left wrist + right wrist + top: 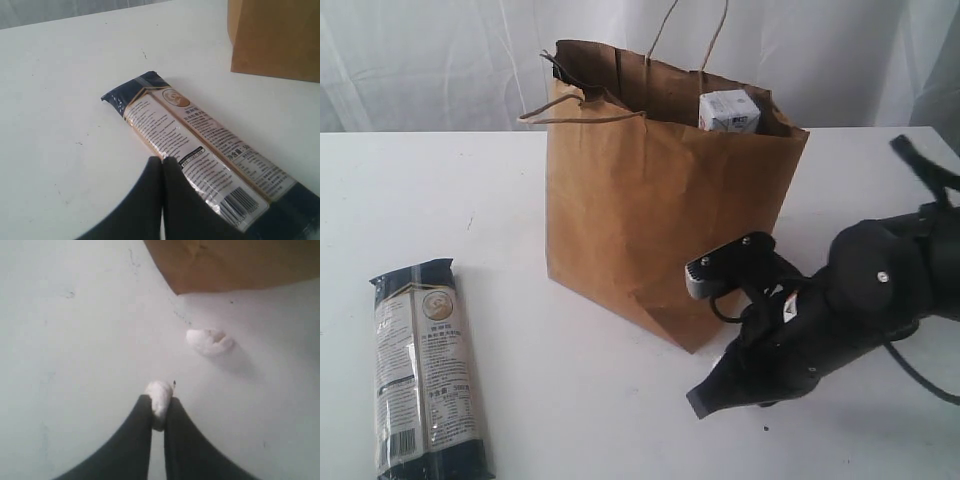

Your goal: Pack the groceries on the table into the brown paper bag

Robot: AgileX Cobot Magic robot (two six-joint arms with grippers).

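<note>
The brown paper bag [660,220] stands upright in the middle of the table [470,200]. A small white-blue carton [729,110] shows at its open top. The long dark-blue noodle packet [425,370] lies flat at the front left. My left gripper [163,160] is held back high, away from the noodle packet [200,145], shut with nothing between its fingers. My right gripper [705,400] is low on the table in front of the bag's near right corner. In its wrist view the right gripper [158,401] is shut on a small white crumb [159,389].
A second, larger white crumb [210,342] lies on the table just ahead of my right gripper, near the bag's bottom corner [225,262]. The bag's side [275,40] stands beyond the noodle packet. The bag's cord handles [695,30] stick up.
</note>
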